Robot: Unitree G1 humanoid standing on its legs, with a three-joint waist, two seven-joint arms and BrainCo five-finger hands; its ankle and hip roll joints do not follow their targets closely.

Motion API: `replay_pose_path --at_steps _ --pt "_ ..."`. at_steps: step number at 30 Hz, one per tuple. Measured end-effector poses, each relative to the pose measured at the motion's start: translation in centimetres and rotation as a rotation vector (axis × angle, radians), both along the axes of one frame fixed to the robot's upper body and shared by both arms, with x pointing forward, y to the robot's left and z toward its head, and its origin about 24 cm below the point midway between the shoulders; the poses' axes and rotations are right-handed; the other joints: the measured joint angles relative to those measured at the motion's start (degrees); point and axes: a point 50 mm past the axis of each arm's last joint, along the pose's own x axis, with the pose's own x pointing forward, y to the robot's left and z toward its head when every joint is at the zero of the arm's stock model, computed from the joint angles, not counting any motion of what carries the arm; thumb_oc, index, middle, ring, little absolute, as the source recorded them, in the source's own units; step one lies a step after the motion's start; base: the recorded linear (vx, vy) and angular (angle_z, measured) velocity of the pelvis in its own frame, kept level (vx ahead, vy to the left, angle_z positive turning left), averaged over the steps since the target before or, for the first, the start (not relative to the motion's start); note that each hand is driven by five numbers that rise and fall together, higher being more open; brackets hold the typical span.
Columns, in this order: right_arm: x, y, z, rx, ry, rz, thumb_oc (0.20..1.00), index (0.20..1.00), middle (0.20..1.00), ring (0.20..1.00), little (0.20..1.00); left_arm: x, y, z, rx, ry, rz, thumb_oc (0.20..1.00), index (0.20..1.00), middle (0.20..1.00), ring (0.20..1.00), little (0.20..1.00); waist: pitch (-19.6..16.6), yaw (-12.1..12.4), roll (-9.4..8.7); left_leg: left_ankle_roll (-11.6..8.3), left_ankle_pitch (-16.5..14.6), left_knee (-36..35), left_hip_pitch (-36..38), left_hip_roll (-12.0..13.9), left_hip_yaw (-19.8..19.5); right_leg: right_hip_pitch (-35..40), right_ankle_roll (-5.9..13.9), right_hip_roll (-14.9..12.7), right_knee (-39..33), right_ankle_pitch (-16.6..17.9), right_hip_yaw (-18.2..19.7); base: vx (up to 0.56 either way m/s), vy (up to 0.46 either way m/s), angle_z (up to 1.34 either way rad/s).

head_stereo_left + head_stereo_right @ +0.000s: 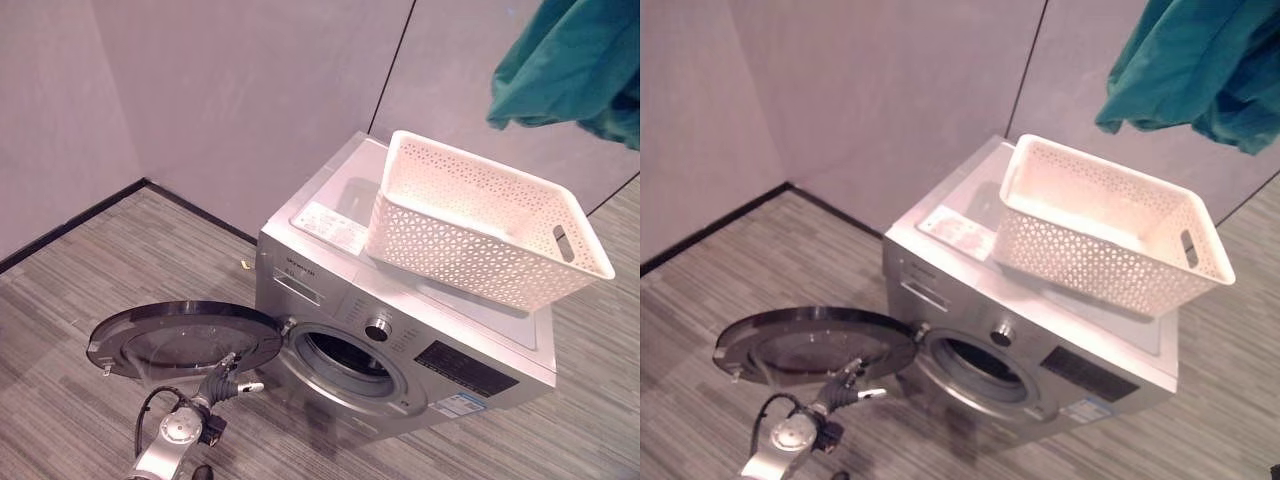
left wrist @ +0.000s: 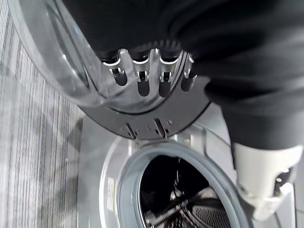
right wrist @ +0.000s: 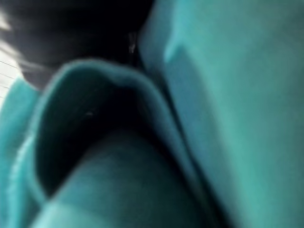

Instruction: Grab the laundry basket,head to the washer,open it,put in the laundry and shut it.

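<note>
The silver washer (image 1: 330, 300) stands on the floor with its round door (image 1: 180, 340) swung wide open to the left, and the drum opening (image 1: 345, 362) is dark. On top of the washer sits the white perforated laundry basket (image 1: 480, 225), which looks empty. My left hand (image 1: 228, 386) is open, with straight fingers (image 2: 142, 71) against the door's rim (image 2: 142, 121). A teal garment (image 1: 575, 65) hangs in the air above and to the right of the basket, bunched against my right hand (image 3: 61, 33), which holds it up.
Grey walls (image 1: 250, 90) meet in a corner behind the washer. Striped grey flooring (image 1: 60, 330) spreads to the left and in front. The open door juts out low over the floor on the left side.
</note>
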Motion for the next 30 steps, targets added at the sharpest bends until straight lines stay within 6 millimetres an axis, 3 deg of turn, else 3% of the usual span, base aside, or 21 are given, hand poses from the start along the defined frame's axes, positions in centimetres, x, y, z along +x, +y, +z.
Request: replay_pose_path --at_steps 4,12,13,14,15,16,18,19,22,24,25,28,30 --pt "-1.5 0.7 0.0 -0.081 -0.056 -0.035 0.2 0.2 0.2 0.2 0.2 -0.3 0.2 -0.2 0.008 0.007 0.014 1.0 1.0 1.0 1.0 1.0 0.3 -1.0 0.35 0.74 -0.5 0.0 0.9 -1.1 1.0 0.1 0.55 -1.1 0.0 0.2 0.8 -0.01 0.036 -0.08" --pt "-1.8 0.9 -0.9 -0.094 -0.09 -0.018 0.2 0.2 0.2 0.2 0.2 -0.3 0.0 -0.3 0.017 0.005 0.013 1.0 1.0 1.0 1.0 1.0 1.4 -2.3 2.06 1.11 -0.7 0.0 1.6 -1.6 1.9 0.1 0.76 -1.7 0.2 0.5 1.8 -0.01 0.057 -0.07" --pt "-1.7 1.8 -3.3 -0.117 -0.119 0.062 0.2 0.2 0.2 0.2 0.2 -0.4 -0.7 -0.7 -0.005 0.013 0.024 1.0 1.0 1.0 1.0 1.0 1.8 -3.1 2.8 1.55 -0.9 0.1 2.7 -2.8 3.8 -0.4 1.4 -2.8 0.5 0.8 3.5 -0.03 0.166 -0.41" --pt "-2.6 1.9 -7.6 -0.07 -0.207 0.178 0.2 0.2 0.2 0.2 0.2 -0.7 -0.5 -0.9 0.005 0.023 0.034 1.0 1.0 1.0 1.0 1.0 1.4 -4.0 2.25 2.2 -1.3 0.4 3.3 -3.0 4.9 0.0 1.42 -3.0 0.5 1.5 3.8 -0.02 0.126 -0.4" --pt "-3.7 1.4 -11.1 -0.069 -0.23 0.171 0.2 0.2 0.2 0.2 0.2 -0.5 -0.7 -0.8 -0.002 0.014 0.026 1.0 1.0 1.0 1.0 1.0 1.2 -3.9 1.76 2.35 -1.7 -0.1 3.8 -3.0 4.8 0.4 1.38 -3.0 0.5 1.4 3.3 -0.01 0.049 -0.3" --pt "-3.5 2.1 -13.6 -0.063 -0.208 0.181 0.2 0.2 0.2 0.2 0.2 -0.9 -0.6 -1.1 0.005 0.026 0.039 1.0 1.0 1.0 1.0 1.0 1.7 -6.5 3.58 1.8 -2.1 0.0 4.5 -4.0 5.2 0.6 1.76 -3.9 0.5 1.4 3.7 -0.01 0.065 -0.21" --pt "-3.4 2.2 -14.0 -0.109 -0.167 0.127 0.2 0.2 0.2 0.2 0.2 -1.0 -0.8 -1.1 0.008 0.025 0.034 1.0 1.0 1.0 1.0 1.0 2.5 -7.5 5.2 2.27 -2.7 -0.1 4.7 -4.6 6.3 0.4 1.94 -4.6 0.5 1.5 4.5 -0.02 0.071 -0.26" --pt "-2.8 2.0 -15.3 -0.099 -0.11 0.1 0.2 0.2 0.2 0.2 0.2 -0.9 -1.1 -1.1 0.002 0.02 0.032 1.0 1.0 1.0 1.0 1.0 1.9 -8.2 6.84 2.76 -3.3 -0.1 5.2 -4.6 7.3 0.3 2.05 -4.5 0.5 1.4 5.2 -0.01 0.065 -0.22" --pt "-1.4 1.9 -18.8 -0.029 0.007 0.109 0.2 0.2 0.2 0.2 0.2 -0.5 -2.1 -1.0 -0.025 0.004 0.021 1.0 1.0 1.0 1.0 1.0 1.8 -8.4 7.47 2.86 -3.5 -0.1 6.7 -4.4 8.7 0.1 2.08 -4.1 0.5 1.4 6.9 -0.01 0.048 -0.29" --pt "-1.1 2.3 -20.8 -0.013 0.069 0.127 0.2 0.2 0.2 0.2 0.2 -0.4 -2.8 -1.0 -0.048 -0.002 0.02 1.0 1.0 1.0 1.0 1.0 2.0 -8.5 6.97 2.77 -3.6 0.0 7.7 -4.5 9.6 0.1 2.09 -4.1 0.5 1.5 8.1 0.0 0.017 -0.31" --pt "-1.1 2.8 -21.9 -0.003 0.088 0.146 0.2 0.2 0.2 0.2 0.2 -0.4 -2.9 -1.0 -0.053 -0.003 0.014 1.0 1.0 1.0 1.0 1.0 2.7 -8.6 5.89 2.7 -3.7 -0.1 7.9 -4.4 9.9 0.3 2.05 -4.1 0.5 1.6 8.6 0.0 0.002 -0.24" --pt "-1.2 2.9 -21.4 -0.022 0.079 0.143 0.2 0.2 0.2 0.2 0.2 0.0 -2.5 -0.7 -0.039 -0.011 0.009 1.0 1.0 1.0 1.0 1.0 3.5 -8.6 4.02 2.64 -3.7 -0.1 8.5 -4.5 10.5 0.3 2.11 -4.0 0.5 1.8 9.3 -0.02 0.026 -0.12" --pt "-1.6 3.0 -22.2 -0.003 0.068 0.137 0.2 0.2 0.2 0.2 0.2 -0.5 -2.3 -0.9 -0.035 0.004 0.013 1.0 1.0 1.0 1.0 1.0 3.2 -8.9 2.88 2.61 -3.7 -0.1 8.9 -4.6 11.1 0.1 2.2 -4.0 0.5 1.8 9.9 -0.01 0.053 -0.11"
